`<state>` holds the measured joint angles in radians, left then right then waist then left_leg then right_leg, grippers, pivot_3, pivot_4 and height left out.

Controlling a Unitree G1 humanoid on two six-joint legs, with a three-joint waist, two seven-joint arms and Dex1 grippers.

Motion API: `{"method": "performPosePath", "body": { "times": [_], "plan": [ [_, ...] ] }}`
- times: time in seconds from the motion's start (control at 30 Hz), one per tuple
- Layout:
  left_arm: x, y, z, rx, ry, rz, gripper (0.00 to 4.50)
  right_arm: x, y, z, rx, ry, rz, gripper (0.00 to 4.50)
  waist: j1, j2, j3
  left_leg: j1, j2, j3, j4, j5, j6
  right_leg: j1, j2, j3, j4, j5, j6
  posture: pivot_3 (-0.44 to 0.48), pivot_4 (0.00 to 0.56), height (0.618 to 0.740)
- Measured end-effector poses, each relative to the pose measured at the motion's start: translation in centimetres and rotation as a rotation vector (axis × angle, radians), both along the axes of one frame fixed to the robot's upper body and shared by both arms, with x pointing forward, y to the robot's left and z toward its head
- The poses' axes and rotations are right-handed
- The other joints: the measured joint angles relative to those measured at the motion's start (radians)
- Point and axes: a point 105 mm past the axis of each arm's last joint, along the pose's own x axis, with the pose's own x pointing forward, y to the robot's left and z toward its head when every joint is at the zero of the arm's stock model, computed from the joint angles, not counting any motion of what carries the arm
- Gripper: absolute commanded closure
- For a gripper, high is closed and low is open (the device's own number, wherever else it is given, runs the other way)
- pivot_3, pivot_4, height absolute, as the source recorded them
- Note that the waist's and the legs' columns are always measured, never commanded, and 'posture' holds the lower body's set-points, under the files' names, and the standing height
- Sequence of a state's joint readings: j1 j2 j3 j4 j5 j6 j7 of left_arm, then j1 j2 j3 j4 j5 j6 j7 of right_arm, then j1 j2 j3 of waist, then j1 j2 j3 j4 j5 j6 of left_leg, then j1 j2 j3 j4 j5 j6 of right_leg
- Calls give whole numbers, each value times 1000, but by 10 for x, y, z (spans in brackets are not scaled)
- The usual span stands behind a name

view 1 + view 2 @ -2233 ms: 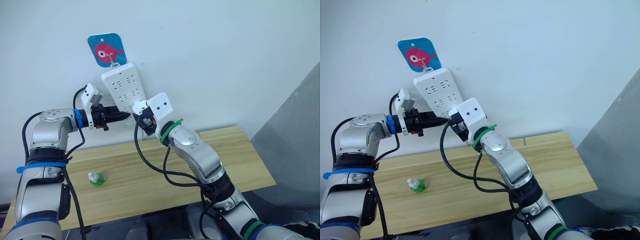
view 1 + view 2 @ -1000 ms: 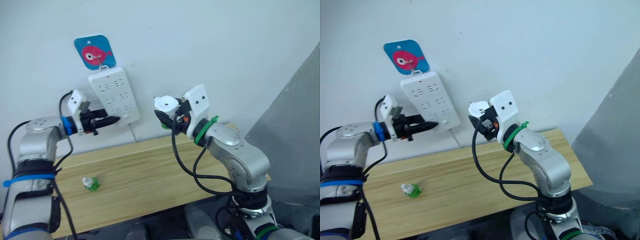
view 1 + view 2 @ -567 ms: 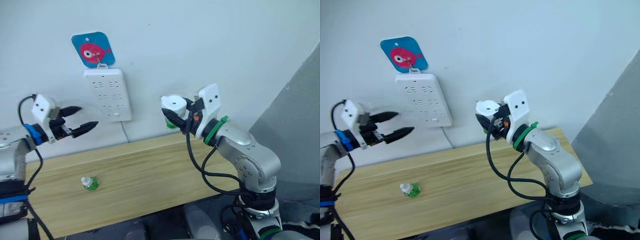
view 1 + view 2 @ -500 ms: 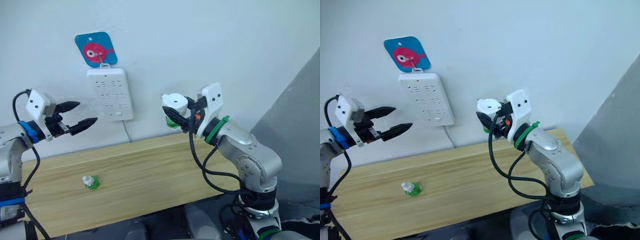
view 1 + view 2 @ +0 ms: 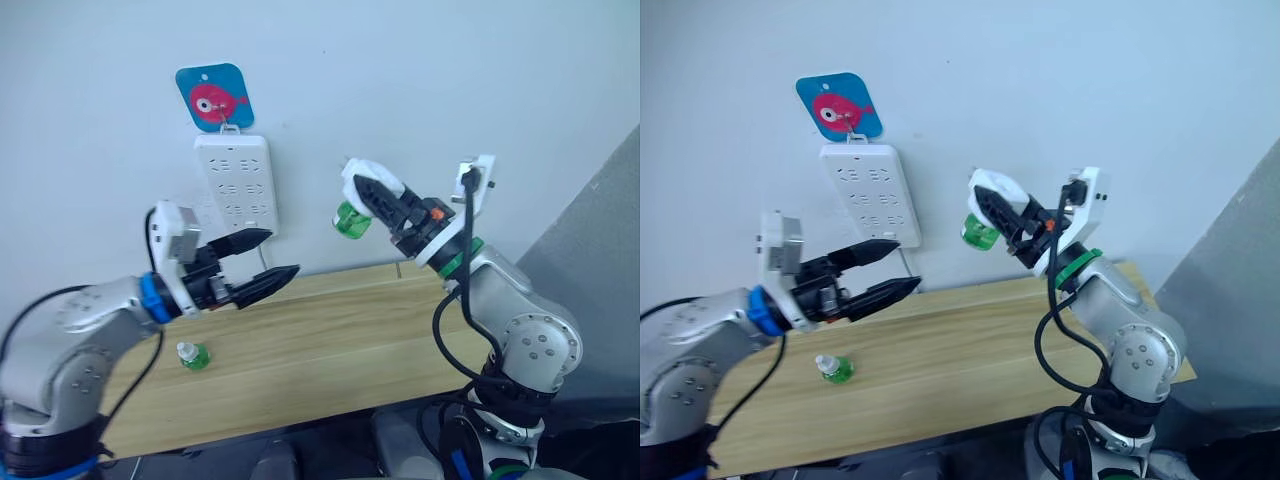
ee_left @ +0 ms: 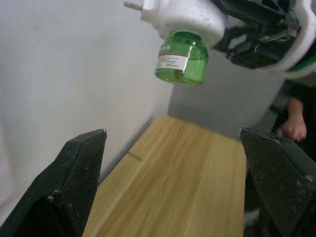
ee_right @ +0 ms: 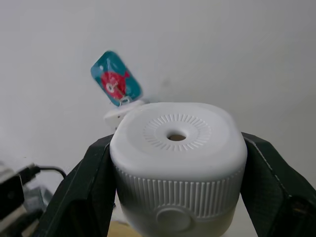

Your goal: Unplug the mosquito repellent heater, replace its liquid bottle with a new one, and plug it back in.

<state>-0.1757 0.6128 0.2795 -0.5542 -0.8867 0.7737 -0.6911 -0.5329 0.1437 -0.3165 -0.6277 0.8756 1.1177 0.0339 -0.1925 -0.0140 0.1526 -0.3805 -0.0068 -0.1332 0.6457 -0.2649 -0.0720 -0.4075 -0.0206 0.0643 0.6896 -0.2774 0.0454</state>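
Observation:
The white mosquito repellent heater (image 5: 365,185) hangs in the air to the right of the power strip, its plug pins free, with my right gripper (image 5: 378,196) shut on it. A green liquid bottle (image 5: 350,222) sits in its underside. In the right wrist view the black fingers (image 7: 81,197) clamp both sides of the heater (image 7: 177,158). My left gripper (image 5: 281,254) is open and empty above the table, pointing at the heater from the left and lower; the left wrist view looks up at the bottle (image 6: 181,58). Another small green bottle (image 5: 192,355) lies on the table.
A white multi-socket power strip (image 5: 237,183) hangs on the wall from a blue fish hook (image 5: 213,98). The wooden table (image 5: 350,330) stands against the wall, with a grey panel (image 5: 600,250) to its right. A person's hand (image 6: 295,129) shows beyond the table's end.
My right gripper has carried the heater away from the power strip, to its right. My left gripper has let go of the strip, opened wide and swung toward the heater. The strip now hangs straight.

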Motion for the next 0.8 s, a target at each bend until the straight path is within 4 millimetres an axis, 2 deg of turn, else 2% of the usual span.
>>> {"method": "performPosePath", "body": {
  "times": [0.23, 0.4, 0.5, 0.6, 0.8],
  "plan": [
    [15, -39, 4, -158, -36, 11, 0, 2, -8, 4, 125, 83, -25, 1501, -7, 3, -3, 0, 0, 1, 0, 0, 0, 0, 1, 1, 0, 0, 0, -231, 68, 720],
    [25, -62, 3, -196, -69, -34, 0, -1, -3, 11, 226, 127, 28, 1501, -18, 10, -12, 0, 0, 2, 0, 0, 0, 0, 1, 1, 0, 0, 0, -242, 62, 720],
    [34, -73, 8, -204, -139, -46, 0, -3, 1, 16, 284, 154, 54, 1501, -23, 10, -18, 0, 0, 2, 0, 0, 0, 0, 1, 1, 0, 0, 0, -249, 61, 720],
    [35, -82, 14, -224, -193, -60, 0, -4, 2, 19, 317, 169, 64, 1501, -30, 10, -21, 0, 0, 2, 0, 0, 0, 0, 2, 2, -1, 0, 0, -260, 58, 720],
    [36, -83, 23, -257, -235, -52, 0, -3, -1, 17, 323, 197, 48, 1501, -38, 10, -22, -1, 0, 2, 0, 0, 0, 0, 2, 2, -1, 0, 0, -269, 53, 720]
  ]
}}
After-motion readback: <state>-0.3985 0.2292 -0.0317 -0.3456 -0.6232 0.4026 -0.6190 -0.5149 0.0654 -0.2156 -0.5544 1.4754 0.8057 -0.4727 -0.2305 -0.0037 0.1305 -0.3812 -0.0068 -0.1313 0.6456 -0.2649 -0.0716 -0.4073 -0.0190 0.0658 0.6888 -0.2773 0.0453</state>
